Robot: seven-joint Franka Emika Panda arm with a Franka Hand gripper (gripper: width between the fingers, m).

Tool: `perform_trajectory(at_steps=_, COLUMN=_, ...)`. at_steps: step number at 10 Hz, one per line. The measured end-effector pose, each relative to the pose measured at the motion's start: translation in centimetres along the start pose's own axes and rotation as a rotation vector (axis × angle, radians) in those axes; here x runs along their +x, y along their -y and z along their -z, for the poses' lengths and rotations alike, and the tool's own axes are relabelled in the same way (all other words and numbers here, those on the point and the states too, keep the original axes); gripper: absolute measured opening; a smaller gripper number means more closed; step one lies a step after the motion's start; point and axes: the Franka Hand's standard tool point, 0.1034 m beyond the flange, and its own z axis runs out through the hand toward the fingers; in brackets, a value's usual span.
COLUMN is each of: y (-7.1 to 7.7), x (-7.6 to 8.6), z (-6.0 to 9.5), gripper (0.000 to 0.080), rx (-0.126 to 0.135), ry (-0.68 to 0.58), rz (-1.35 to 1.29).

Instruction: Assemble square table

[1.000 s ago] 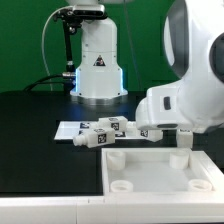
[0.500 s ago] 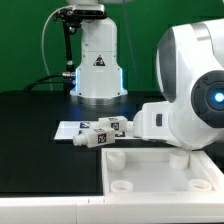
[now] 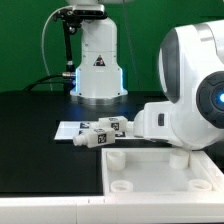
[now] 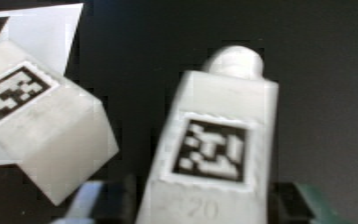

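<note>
In the wrist view a white leg (image 4: 220,130) with a black-and-white tag lies on the black table between my fingers. My gripper (image 4: 201,205) is closing astride it. A dark gap shows between each fingertip (image 4: 94,202) and the leg's sides. A second tagged leg (image 4: 43,125) lies beside it. In the exterior view the square table top (image 3: 160,172), a white slab with round corner holes, lies at the front. Two legs (image 3: 103,133) lie behind its far edge. My arm's white housing (image 3: 170,118) hides the gripper there.
The marker board (image 3: 68,130) lies flat on the black table beside the legs; its corner also shows in the wrist view (image 4: 43,25). The robot's white base (image 3: 98,65) stands at the back. A white ledge (image 3: 40,212) runs along the front.
A second ago a leg's end showed behind the slab's far edge. The wrist has since swung round and its housing hides it. Since half a second ago my arm has moved down and across, and my gripper has begun to close.
</note>
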Motion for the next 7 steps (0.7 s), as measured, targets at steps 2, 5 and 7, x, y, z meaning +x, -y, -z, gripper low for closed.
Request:
perform_trajectory(at_steps=2, y=-0.6, x=-1.7, z=2.9, gripper=0.0284, rx=-0.016, ry=0.01, rz=0.012)
perform_trajectory(at_steps=5, y=-2.0, x=-4.4, z=10.3, gripper=0.0284, rx=-0.005, ry=-0.123, rz=0.076)
perform_trajectory(at_steps=7, y=-1.8, x=-4.2, z=10.7, gripper=0.0284, rx=0.006, ry=-0.255, rz=0.081)
